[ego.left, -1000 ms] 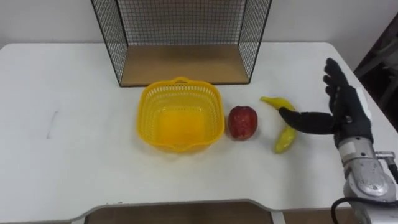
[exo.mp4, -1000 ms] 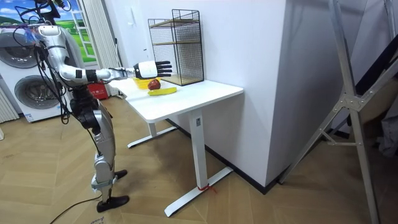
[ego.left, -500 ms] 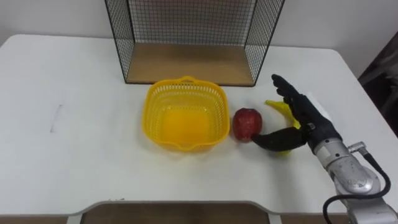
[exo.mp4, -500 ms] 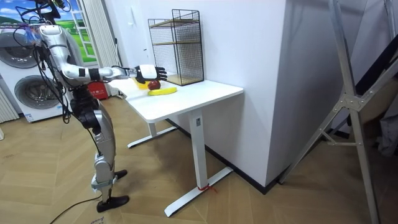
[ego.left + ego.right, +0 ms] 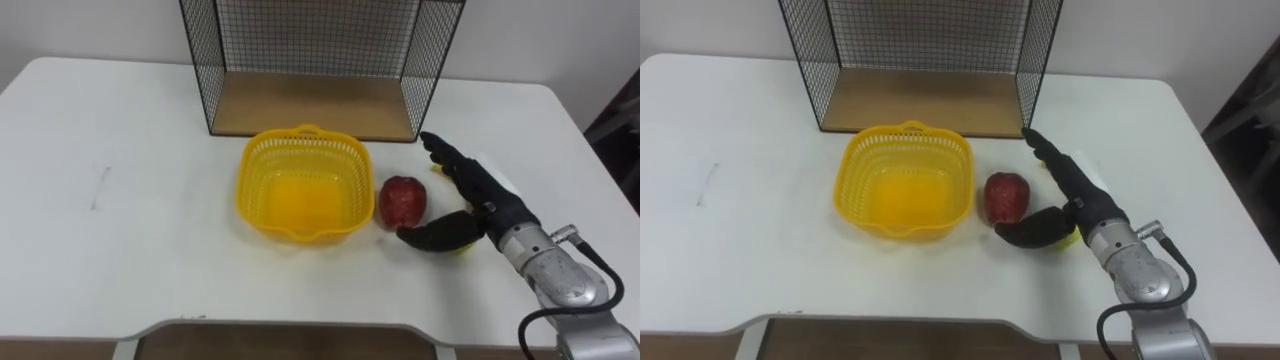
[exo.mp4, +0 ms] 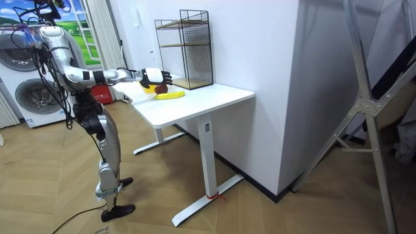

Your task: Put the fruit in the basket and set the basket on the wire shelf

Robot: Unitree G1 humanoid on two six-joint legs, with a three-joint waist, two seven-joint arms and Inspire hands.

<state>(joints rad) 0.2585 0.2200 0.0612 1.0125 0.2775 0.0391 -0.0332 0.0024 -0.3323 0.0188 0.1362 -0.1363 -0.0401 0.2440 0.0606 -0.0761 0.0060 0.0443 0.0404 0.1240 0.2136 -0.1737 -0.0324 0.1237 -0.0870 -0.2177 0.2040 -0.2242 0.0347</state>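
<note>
The yellow basket (image 5: 252,190) is seen empty on the counter (image 5: 120,240), in front of the wire shelf (image 5: 310,100). The red apple (image 5: 402,200) lies just beside it. The right hand (image 5: 488,203) is spread open by the apple, gripping nothing. The banana (image 5: 436,170) seems largely hidden beneath it. Loading both fruits and shelving the basket are left to be done.

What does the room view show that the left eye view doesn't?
Room view's own: the robot standing at the end of the table, a washing machine behind it, the wood floor, and the upper tiers of the shelf. Left eye view's own: the empty inside of the basket and a faint mark on the tabletop. Shared: table, shelf, basket, apple, banana, and the open right hand reaching over the fruit.
</note>
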